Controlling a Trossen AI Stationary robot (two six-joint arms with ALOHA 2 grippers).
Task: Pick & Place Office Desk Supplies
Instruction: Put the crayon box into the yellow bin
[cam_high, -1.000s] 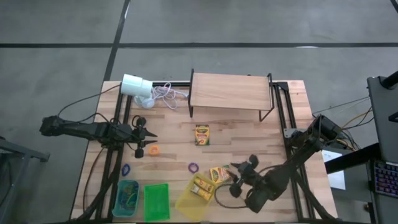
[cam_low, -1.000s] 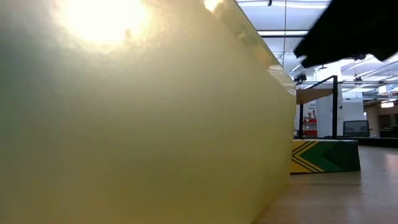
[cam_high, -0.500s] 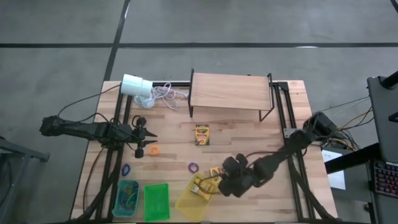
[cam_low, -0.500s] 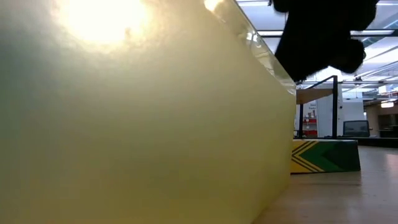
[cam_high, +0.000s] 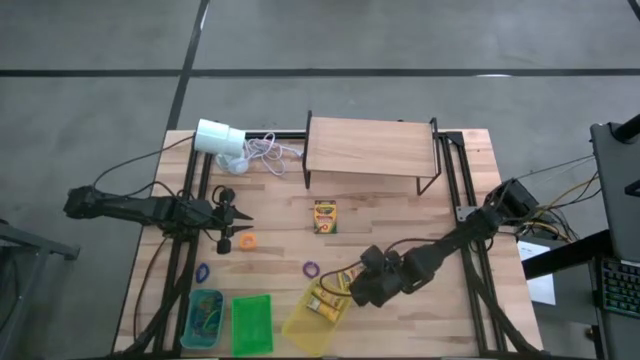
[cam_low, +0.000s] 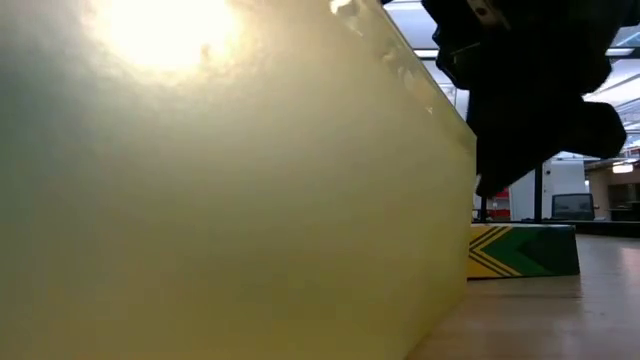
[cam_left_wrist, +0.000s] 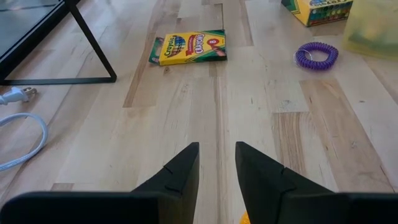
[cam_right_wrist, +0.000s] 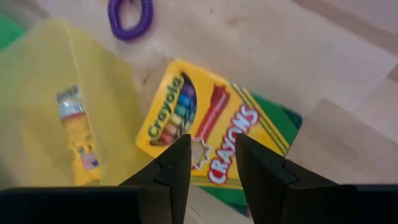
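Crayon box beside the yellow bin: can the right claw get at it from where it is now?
Probably yes. The right claw hangs directly over the crayon box, fingers apart, nothing between them; the yellow bin sits close alongside.

My table (cam_high: 400, 215) is pale butcher-block wood, smooth and faintly satiny. The crayon box (cam_right_wrist: 208, 127) under my right gripper is glossy printed card (the yellow bin (cam_right_wrist: 43, 112) beside it looks like translucent plastic).

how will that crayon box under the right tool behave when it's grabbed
The crayon box looks like thin cardboard, so probably light and easily crushed. Lying flat, it likely won't roll, but may slide on the smooth wooden table under the right tool.
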